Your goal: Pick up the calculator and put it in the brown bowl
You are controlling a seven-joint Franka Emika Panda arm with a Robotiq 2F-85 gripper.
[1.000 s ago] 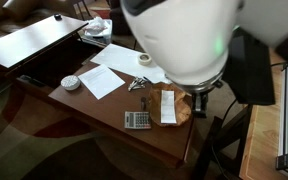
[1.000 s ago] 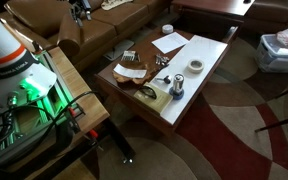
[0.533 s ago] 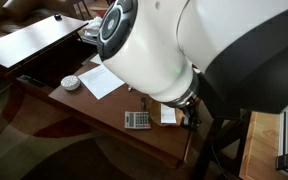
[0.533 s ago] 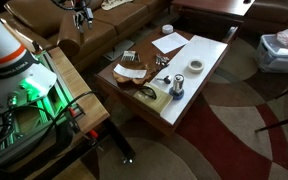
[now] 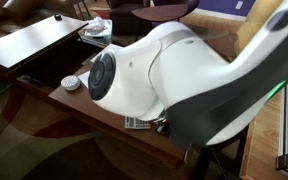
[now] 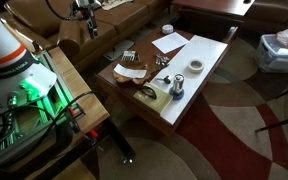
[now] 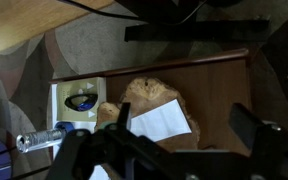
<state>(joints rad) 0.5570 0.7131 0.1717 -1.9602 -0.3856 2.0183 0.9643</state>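
Note:
The calculator [image 7: 78, 101], small, grey and flat, lies on the wooden table left of the brown bowl [image 7: 174, 98]. The bowl holds a white paper slip. In an exterior view the calculator [image 6: 129, 56] lies beside the bowl [image 6: 130, 72] at the table end near the robot. In an exterior view the arm hides the bowl and only a strip of the calculator [image 5: 135, 123] shows. My gripper [image 7: 184, 135] is open and empty, high above the bowl. In an exterior view it [image 6: 87, 20] hangs over the table.
A small white dish [image 5: 71, 83] sits at the table's far corner. White paper sheets [image 6: 167, 43], a tape roll [image 6: 196, 66] and an upright cylinder [image 6: 176, 88] are on the table. A brown sofa [image 6: 104, 35] stands beside it.
The arm has swung across an exterior view and now hides the bowl and most of the table. In the other exterior view the gripper has moved slightly right and down.

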